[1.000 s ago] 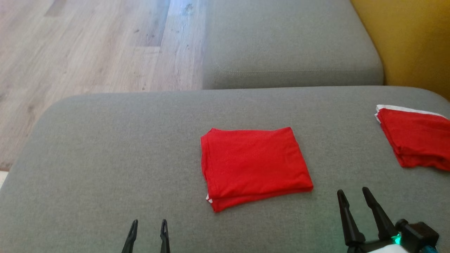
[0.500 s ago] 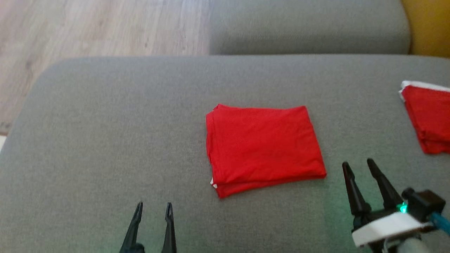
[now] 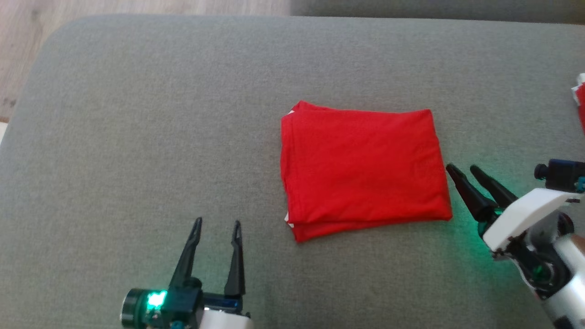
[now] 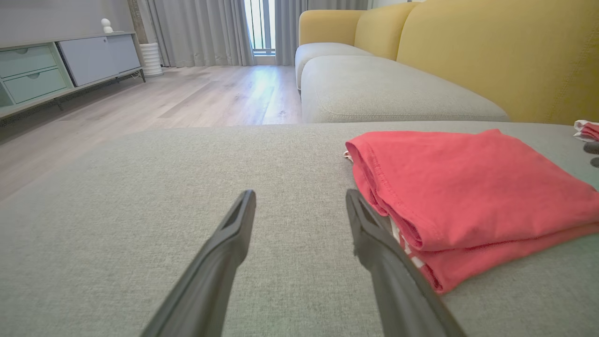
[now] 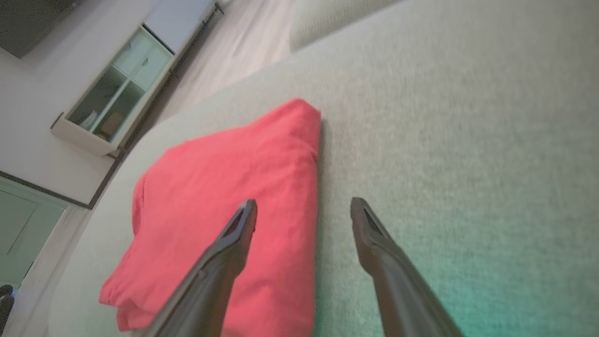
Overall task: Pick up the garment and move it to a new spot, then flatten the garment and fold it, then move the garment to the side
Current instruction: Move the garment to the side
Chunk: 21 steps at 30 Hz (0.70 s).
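The garment [image 3: 363, 169] is a red cloth folded into a neat rectangle, lying flat in the middle of the grey cushion [image 3: 137, 137]. A bit of white shows at its near left corner. My left gripper [image 3: 217, 224] stands open at the lower left, short of the garment's near left corner, with nothing between its fingers. The left wrist view has the garment [image 4: 463, 192] just right of that open gripper [image 4: 299, 196]. My right gripper [image 3: 462, 169] is open, its fingertips at the garment's right edge. In the right wrist view its fingers [image 5: 302, 203] straddle the garment's [image 5: 220, 206] right edge.
A second folded red cloth [image 3: 580, 103] with white trim lies at the cushion's far right edge. Wooden floor [image 3: 18, 55] lies beyond the cushion's left side. Another grey seat [image 4: 383, 89] and a yellow sofa back [image 4: 491, 51] stand behind; a low cabinet [image 4: 56, 65] is across the floor.
The head camera has tilted down, so the whole scene slid up and right. My right gripper has swung in to the garment's right edge. Both grippers remain open.
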{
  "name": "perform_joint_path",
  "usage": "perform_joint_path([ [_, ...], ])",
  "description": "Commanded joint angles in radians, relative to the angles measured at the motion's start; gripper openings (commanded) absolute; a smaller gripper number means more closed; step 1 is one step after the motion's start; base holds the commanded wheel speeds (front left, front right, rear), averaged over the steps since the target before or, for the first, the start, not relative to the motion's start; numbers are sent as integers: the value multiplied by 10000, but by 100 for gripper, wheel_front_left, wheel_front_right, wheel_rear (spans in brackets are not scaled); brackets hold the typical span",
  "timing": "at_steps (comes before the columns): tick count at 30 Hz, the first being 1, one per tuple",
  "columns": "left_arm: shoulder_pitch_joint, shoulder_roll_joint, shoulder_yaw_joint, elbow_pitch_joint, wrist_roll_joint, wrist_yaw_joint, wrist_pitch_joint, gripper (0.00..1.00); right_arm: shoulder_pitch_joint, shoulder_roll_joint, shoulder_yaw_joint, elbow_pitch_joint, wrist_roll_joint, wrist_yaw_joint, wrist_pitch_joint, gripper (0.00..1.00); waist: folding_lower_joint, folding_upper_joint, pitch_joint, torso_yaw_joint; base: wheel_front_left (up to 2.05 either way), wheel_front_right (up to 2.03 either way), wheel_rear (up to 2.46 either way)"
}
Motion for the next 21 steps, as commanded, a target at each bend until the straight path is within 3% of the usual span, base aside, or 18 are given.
perform_joint_path([
  [1, -379, -72, 133, -248, 41, -25, -95, 100, -252, -491, 279, -131, 659, 67, 500, 100, -4, 0, 136, 140, 0, 0, 0],
  [8, -556, -77, 11, -207, 99, -61, -95, 100, -516, -731, 498, 67, 2373, 67, 1012, 100, -4, 0, 272, 372, 0, 0, 0],
  [17, -726, -78, -134, -286, 200, -150, -95, 100, -839, -779, 763, 358, 3443, 67, 1136, 97, -4, 0, 447, 655, 0, 0, 0],
  [19, -731, -78, -156, -316, 219, -152, -95, 100, -895, -820, 818, 354, 3572, 67, 1112, 58, -4, 0, 478, 686, 0, 0, 0],
  [21, -727, -79, -169, -332, 236, -148, -95, 100, -947, -878, 882, 296, 3689, 67, 1088, 0, -4, 0, 508, 698, 0, 0, 0],
])
